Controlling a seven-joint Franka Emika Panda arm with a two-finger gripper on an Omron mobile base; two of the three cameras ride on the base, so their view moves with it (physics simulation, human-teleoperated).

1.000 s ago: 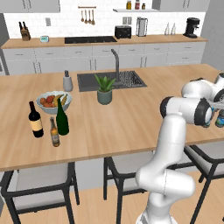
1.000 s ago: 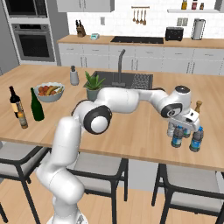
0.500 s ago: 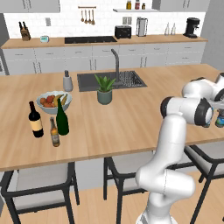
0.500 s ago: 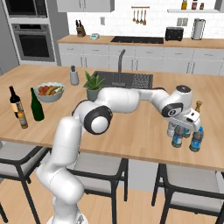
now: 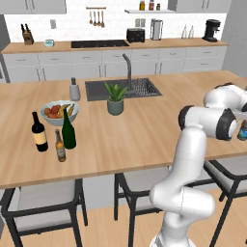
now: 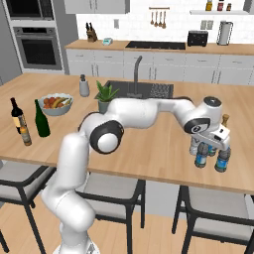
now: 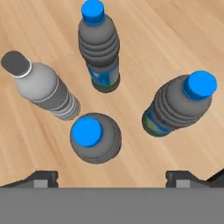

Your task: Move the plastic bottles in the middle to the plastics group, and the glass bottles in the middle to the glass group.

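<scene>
My gripper [image 7: 112, 176] hangs open right over a cluster of small plastic bottles on the island's right end, with one fingertip [image 7: 41, 177] at each lower corner of the hand view. A blue-capped bottle [image 7: 94, 138] stands free just ahead of the jaws. Two more blue-capped bottles [image 7: 99, 48] [image 7: 181, 105] and a pale grey bottle with a dark grey cap [image 7: 41, 85] stand around it. From the right base view the gripper [image 6: 205, 147] hovers just above the bottles [image 6: 201, 158]. The tall green glass bottle [image 5: 69, 130] [image 6: 42, 119] stands far left beside the black wine bottle [image 5: 38, 132] and the small brown bottle [image 5: 60, 146].
A fruit bowl [image 5: 59, 112] sits behind the glass bottles. A potted plant [image 5: 115, 99], a sink [image 5: 123, 88] with its faucet and a grey shaker [image 5: 74, 89] occupy the island's middle. Stools [image 6: 211, 206] stand along the front edge.
The jaws have gone from nearly shut to wide open, letting go of the blue-capped bottle below them. The arm has hardly moved and the bottles stay upright.
</scene>
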